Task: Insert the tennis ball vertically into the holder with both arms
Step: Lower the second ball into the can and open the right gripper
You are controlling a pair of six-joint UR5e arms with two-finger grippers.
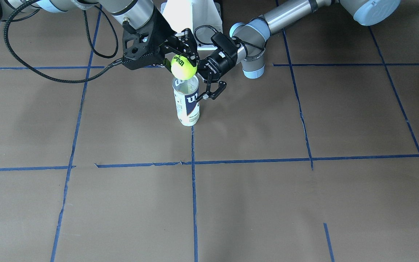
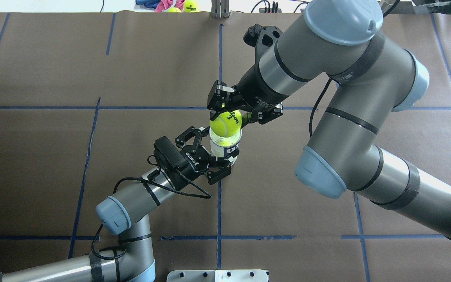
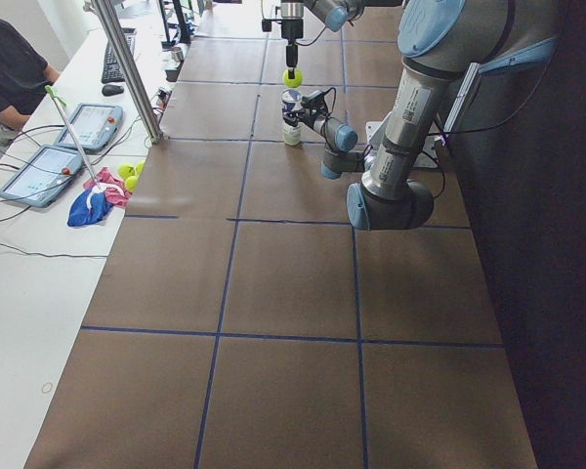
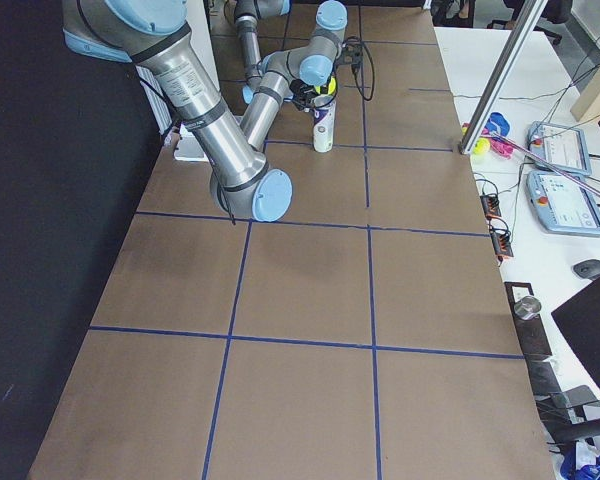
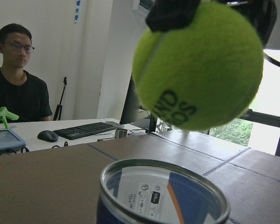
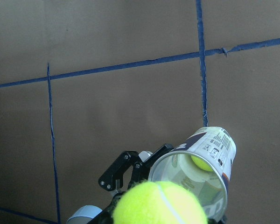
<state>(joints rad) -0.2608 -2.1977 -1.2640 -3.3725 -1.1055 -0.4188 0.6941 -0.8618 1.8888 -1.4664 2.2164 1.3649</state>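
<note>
My right gripper [image 2: 227, 117] is shut on the tennis ball [image 2: 225, 123], a yellow-green ball with black print, and holds it just above the open mouth of the holder [image 2: 227, 148]. The holder [image 1: 187, 103] is a clear can with a white and navy label and stands upright on the table. My left gripper [image 2: 217, 150] has a finger on each side of the holder and is open around its upper part. In the right wrist view a second ball [image 6: 203, 162] lies inside the holder [image 6: 210, 154]. In the left wrist view the held ball [image 5: 200, 65] hangs over the rim [image 5: 163, 196].
The white pedestal base [image 1: 191, 18] stands behind the can at the robot's side. Spare balls and a pink cloth [image 2: 178, 4] lie past the far table edge. An operator [image 5: 18, 88] sits at a desk with tablets [image 3: 59, 156]. Blue tape lines cross the brown tabletop.
</note>
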